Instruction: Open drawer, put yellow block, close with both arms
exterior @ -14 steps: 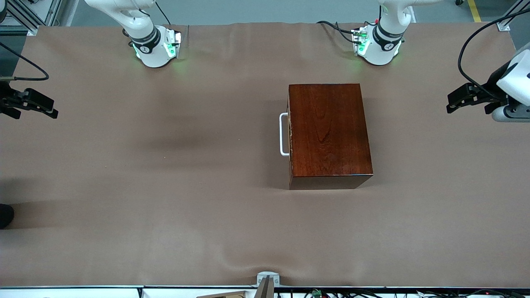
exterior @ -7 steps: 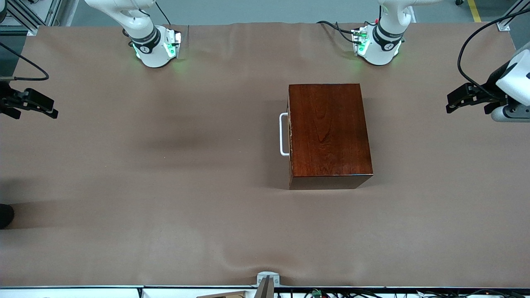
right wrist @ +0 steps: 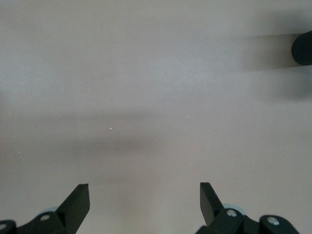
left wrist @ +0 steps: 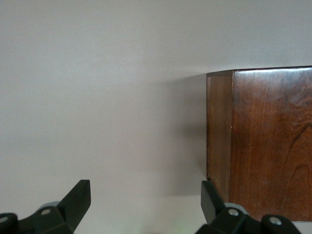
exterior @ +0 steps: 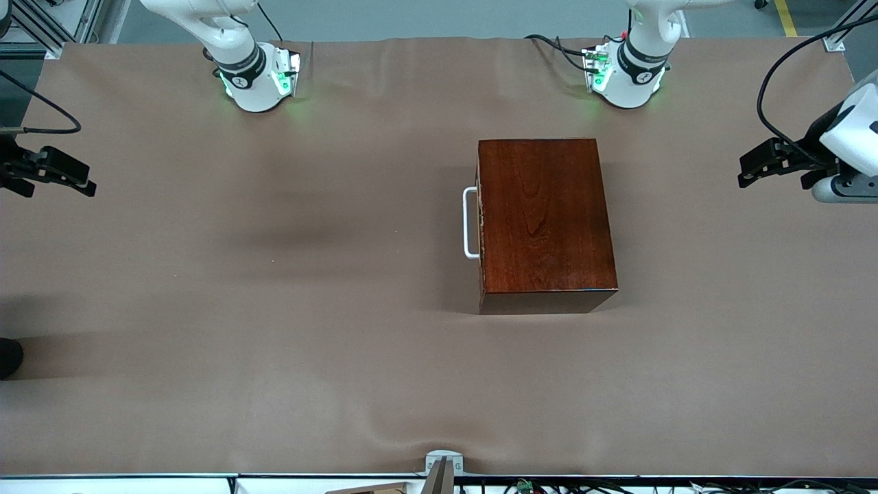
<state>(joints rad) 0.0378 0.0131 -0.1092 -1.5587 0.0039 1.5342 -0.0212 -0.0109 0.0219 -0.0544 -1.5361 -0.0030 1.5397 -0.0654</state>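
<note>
1. The right gripper (exterior: pixel 65 180) hung over the table's right-arm end, well apart from the mahogany box (exterior: pixel 545 219), fingers spread and empty.
2. The drawer's white handle (exterior: pixel 470 223) stood out from its front; the drawer was shut. A skewed pull could likely drag the box.
3. The left gripper (exterior: pixel 772 161) hovered near the box, jaws apart.
4. No yellow block was visible.
</note>
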